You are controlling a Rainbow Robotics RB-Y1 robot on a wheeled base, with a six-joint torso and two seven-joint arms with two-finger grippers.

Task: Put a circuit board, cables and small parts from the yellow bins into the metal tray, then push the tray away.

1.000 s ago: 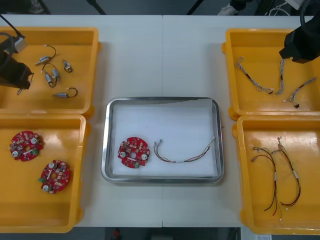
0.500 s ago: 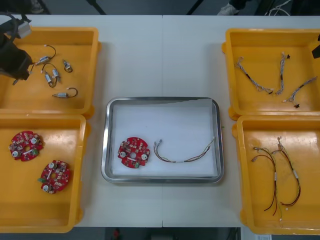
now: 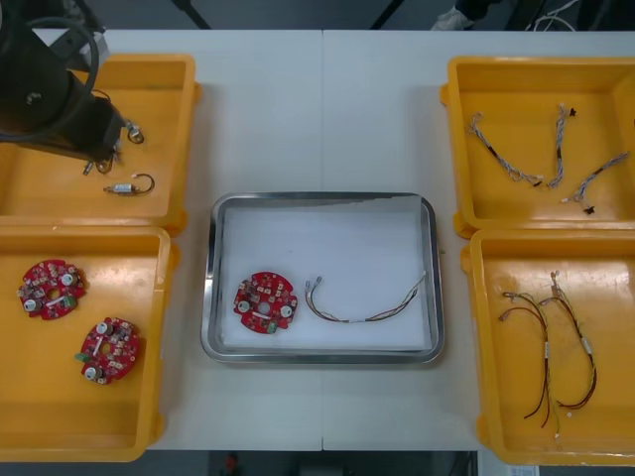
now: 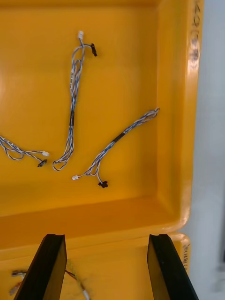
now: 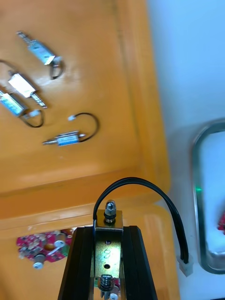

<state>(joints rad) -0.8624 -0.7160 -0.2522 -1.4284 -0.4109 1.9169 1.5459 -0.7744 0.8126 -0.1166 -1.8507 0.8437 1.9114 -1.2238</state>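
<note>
**Left claw clamped on a small part, tray holding 2 items**

Here's the left claw (image 5: 108,230), clenched tight on a small metal part (image 5: 108,243). The part is a shiny bracket with a nut on top, and a black wire (image 5: 140,185) loops off it to a white plug. The claw hangs over the seam where the far left bin (image 3: 159,109) meets the near left bin (image 3: 99,416). In the front view the left arm (image 3: 50,89) looms dark across the far left bin's corner.

In the far left bin, 5 loose parts (image 5: 65,138) lie scattered, silver bodies with dark wire loops. In the near left bin, 2 red boards (image 3: 51,289) sit apart from each other, round and studded with pale components.

In the centre of the desk (image 3: 322,109) is the metal tray (image 3: 322,198), white inside with a shiny rim. It holds 1 circuit board (image 3: 266,301) at its left, and just beside that a thin cable (image 3: 367,315) curves across; I cannot tell its colours.

On the right side, the right claw (image 4: 107,240) is released, fingers wide apart with nothing between them. It is above the rim shared by the far right bin (image 3: 516,109) and the near right bin (image 3: 516,397). The far right bin holds 3 blue and white cables (image 3: 501,154), spread out. The near right bin holds red and yellow cables (image 3: 546,347), tangled loosely together.
</note>
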